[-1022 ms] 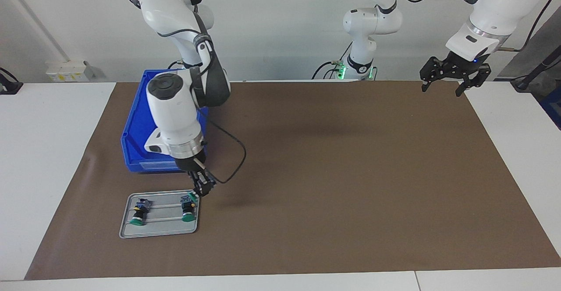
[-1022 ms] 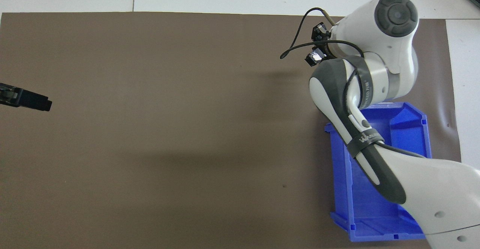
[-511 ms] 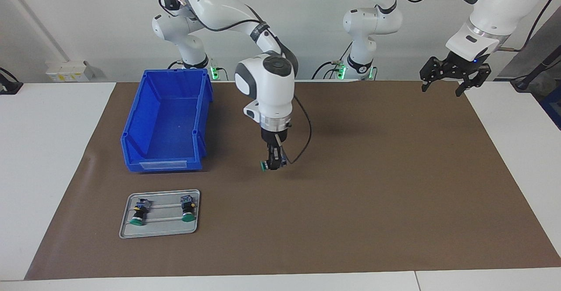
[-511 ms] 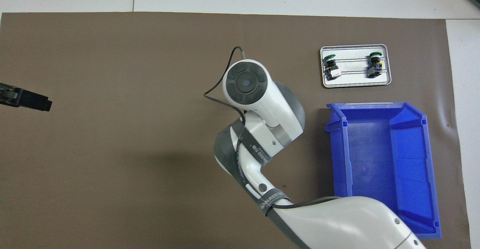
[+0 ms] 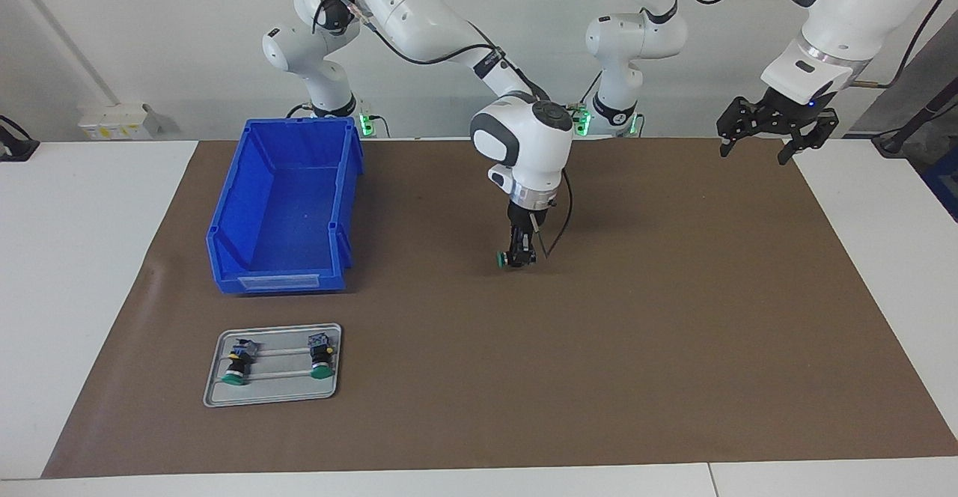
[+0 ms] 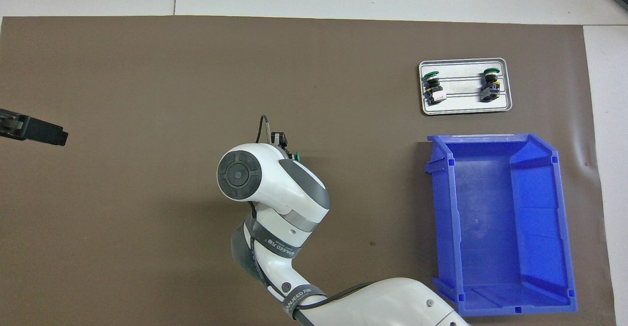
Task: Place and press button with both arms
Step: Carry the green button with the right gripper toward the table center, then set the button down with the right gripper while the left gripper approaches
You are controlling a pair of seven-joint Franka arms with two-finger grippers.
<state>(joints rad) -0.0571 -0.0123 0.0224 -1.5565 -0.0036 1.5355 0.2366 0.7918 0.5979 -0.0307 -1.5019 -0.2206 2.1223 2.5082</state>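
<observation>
Two buttons (image 5: 278,362) on grey tray (image 5: 217,396) | blue bin (image 5: 224,257) empty

Right gripper (image 5: 519,260) moves away from tray (image 5: 272,400), carries button (image 5: 500,259) past blue bin (image 5: 224,242), now over middle of mat (image 5: 673,317).

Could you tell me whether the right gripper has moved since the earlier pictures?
Yes. The right gripper, shut on the button, has travelled from the grey tray past the blue bin to mid-mat.
</observation>
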